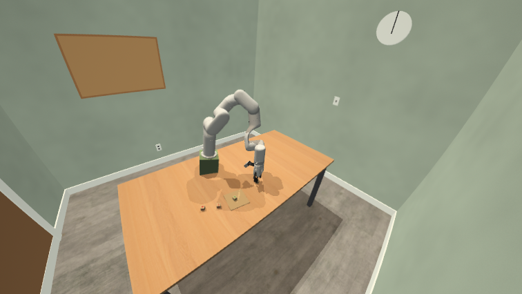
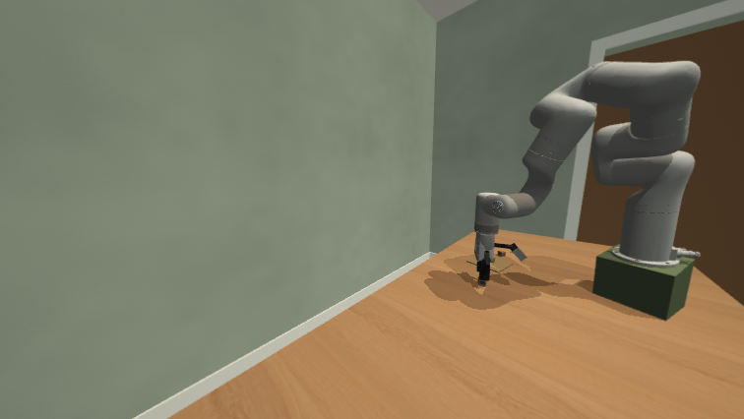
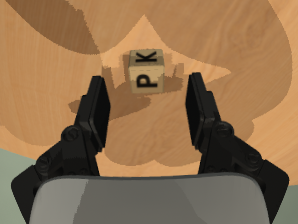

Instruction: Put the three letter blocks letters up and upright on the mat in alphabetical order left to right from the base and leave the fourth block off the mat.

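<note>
My gripper [image 3: 147, 89] is open and points straight down over the table, a little away from the mat. In the wrist view a tan block [image 3: 147, 70] lies on the table below and between the fingertips, apart from both fingers; two of its faces show, one with K and one with P. In the top view the gripper [image 1: 256, 178] hangs behind the tan mat [image 1: 236, 200]. A green-topped block [image 1: 234, 198] sits on the mat. A red-topped block [image 1: 203, 208] and a tan block [image 1: 218, 206] lie on the table left of the mat.
The arm's green base [image 1: 208, 163] stands at the table's back edge. In the exterior view the gripper [image 2: 482, 279] is in front of the mat [image 2: 490, 264]. The table's right edge is some way beyond the gripper.
</note>
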`<state>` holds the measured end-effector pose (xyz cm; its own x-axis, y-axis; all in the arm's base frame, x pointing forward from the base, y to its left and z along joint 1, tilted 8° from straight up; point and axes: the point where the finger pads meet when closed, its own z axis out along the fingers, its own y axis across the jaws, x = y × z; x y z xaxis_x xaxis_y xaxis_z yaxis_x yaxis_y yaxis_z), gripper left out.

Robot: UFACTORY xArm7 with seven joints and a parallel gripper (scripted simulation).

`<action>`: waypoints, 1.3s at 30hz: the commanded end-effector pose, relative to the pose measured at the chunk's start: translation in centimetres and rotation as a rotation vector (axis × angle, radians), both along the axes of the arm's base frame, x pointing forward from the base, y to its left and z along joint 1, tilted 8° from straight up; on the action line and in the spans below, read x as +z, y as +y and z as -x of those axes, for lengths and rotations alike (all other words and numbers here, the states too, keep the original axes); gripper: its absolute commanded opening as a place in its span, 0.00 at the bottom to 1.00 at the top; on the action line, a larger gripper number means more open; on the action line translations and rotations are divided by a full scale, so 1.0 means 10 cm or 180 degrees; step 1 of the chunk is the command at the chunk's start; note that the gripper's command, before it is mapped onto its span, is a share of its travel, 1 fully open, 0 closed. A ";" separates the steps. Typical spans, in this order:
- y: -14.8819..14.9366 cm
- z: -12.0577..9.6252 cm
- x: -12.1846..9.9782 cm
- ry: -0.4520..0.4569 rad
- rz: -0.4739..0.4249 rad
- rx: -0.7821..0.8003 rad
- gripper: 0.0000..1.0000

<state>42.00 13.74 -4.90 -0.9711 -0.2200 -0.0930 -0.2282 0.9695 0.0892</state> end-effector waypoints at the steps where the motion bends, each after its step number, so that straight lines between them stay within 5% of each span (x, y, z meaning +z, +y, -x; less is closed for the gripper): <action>1: 0.00 -0.01 0.01 -0.0009 -0.0003 -0.0003 0.63; 39: 0.03 -0.03 -0.28 -0.0009 -0.0003 -0.0003 0.63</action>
